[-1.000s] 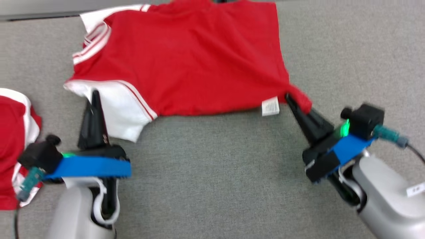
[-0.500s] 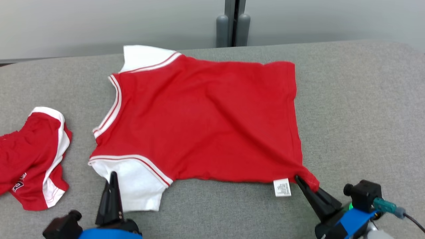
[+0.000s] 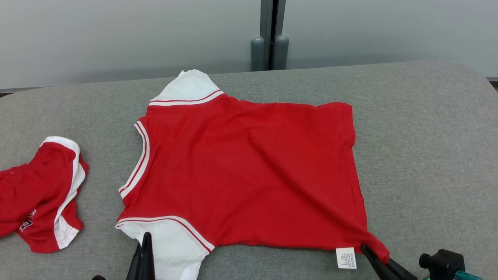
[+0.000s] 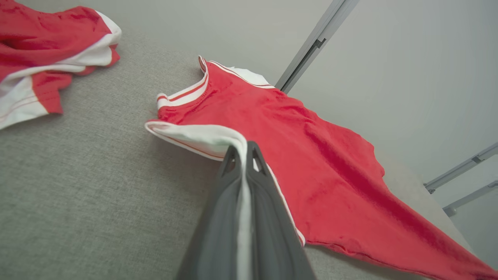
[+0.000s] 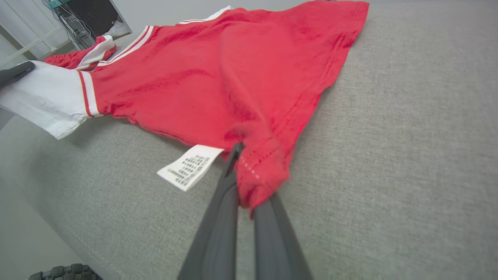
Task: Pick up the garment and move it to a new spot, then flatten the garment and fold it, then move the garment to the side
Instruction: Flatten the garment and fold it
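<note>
Holding near sleeve [image 3: 171, 249] of shirt [image 3: 249, 171] in left gripper [image 3: 146, 239], closed tight on white cloth. Holding near hem corner [image 3: 379, 251], beside label [image 3: 346, 258], in right gripper [image 3: 369, 252], closed tight on red cloth. Seemingly dragged toward near edge of table [image 3: 428, 136] over the last second, going by more grey beyond far hem; hard to be sure, camera having tilted up meanwhile. Spread mid-table, nearly flat, with one crease running to right grip. Probably means moving and flattening almost done, folding next.

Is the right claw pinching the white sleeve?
No, the right gripper is shut on a hem corner of the red shirt, beside the white tag.
</note>
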